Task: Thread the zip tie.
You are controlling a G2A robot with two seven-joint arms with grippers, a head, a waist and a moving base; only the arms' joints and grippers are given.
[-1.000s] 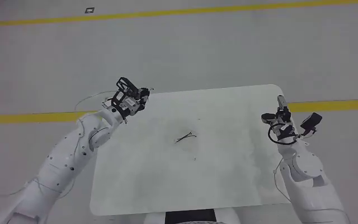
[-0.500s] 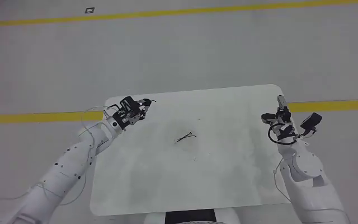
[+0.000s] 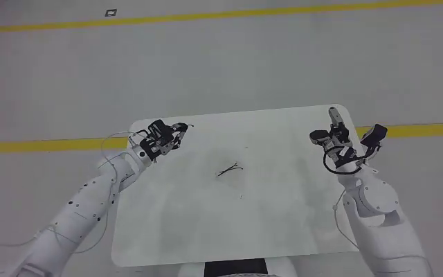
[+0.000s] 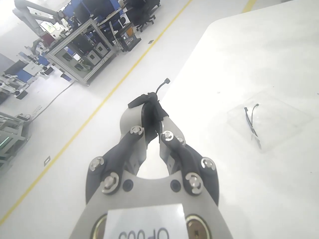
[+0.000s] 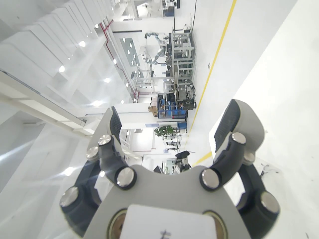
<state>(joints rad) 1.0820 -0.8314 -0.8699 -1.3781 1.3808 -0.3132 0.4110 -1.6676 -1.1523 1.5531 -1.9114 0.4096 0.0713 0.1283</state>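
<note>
My left gripper (image 4: 152,105) hovers over the table's far left corner, shut on a thin black zip tie (image 4: 162,85) whose head sticks out beyond the fingertips. From above, this left gripper (image 3: 173,131) sits by the corner with the tie's end (image 3: 188,126) pointing right. More black zip ties (image 3: 230,169) lie loose near the table's middle, also seen as zip ties (image 4: 250,120) on a clear sheet. My right gripper (image 5: 172,123) is open and holds nothing; from above, the right gripper (image 3: 335,121) hangs over the table's far right corner.
The white table (image 3: 277,208) has rounded corners. A clear plastic sheet (image 4: 286,118) lies under the loose ties. A small dark speck (image 3: 241,197) rests nearer the front. Yellow floor lines (image 3: 55,145) run behind and beside the table.
The left arm lowered and swung toward the table's far left corner, then held still. The right arm shifted left and away from me, over the table's far right corner.
</note>
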